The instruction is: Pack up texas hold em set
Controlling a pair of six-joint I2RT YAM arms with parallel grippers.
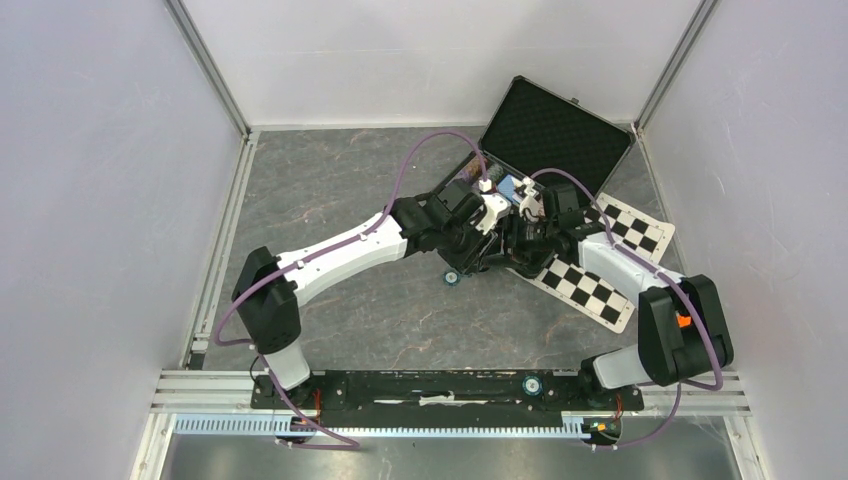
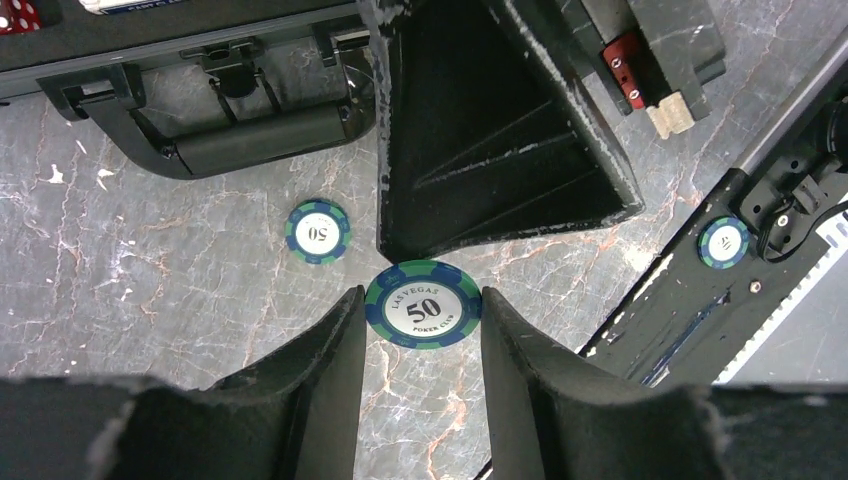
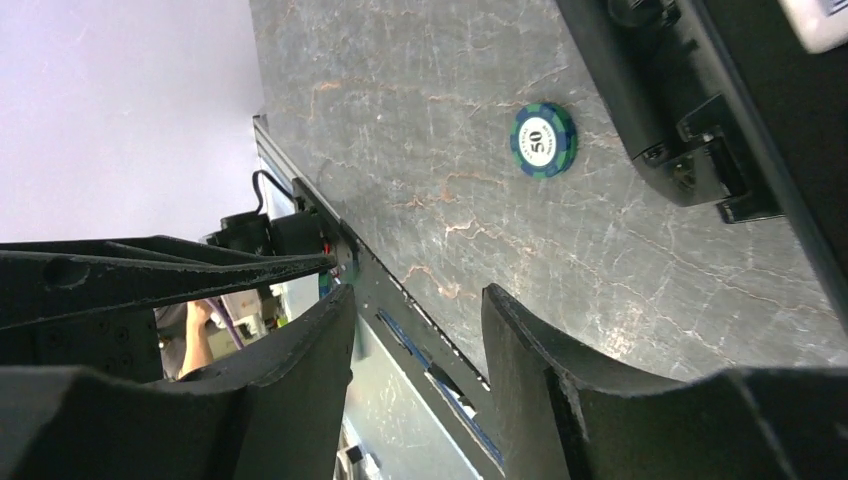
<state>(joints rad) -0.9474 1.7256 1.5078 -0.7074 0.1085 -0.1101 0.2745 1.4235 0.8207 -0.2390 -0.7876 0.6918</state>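
Teal poker chip [image 2: 422,312] sits clenched in left tool [image 2: 421,293] while right tool [image 3: 420,292] stands released.

**A:** So what's the room like in this one?

**B:** More of a booth tbh. Plain pale walls [image 1: 100,200] on three sides, kinda lilac-white. The surface [image 1: 330,180] is dark grey marble-look stuff with pale and rusty veins. Silver metal rails [image 1: 218,250] run along its left side and near edge, and slanted metal posts [image 1: 205,60] sit in the back corners. Light's flat and even, and the shadows are soft.
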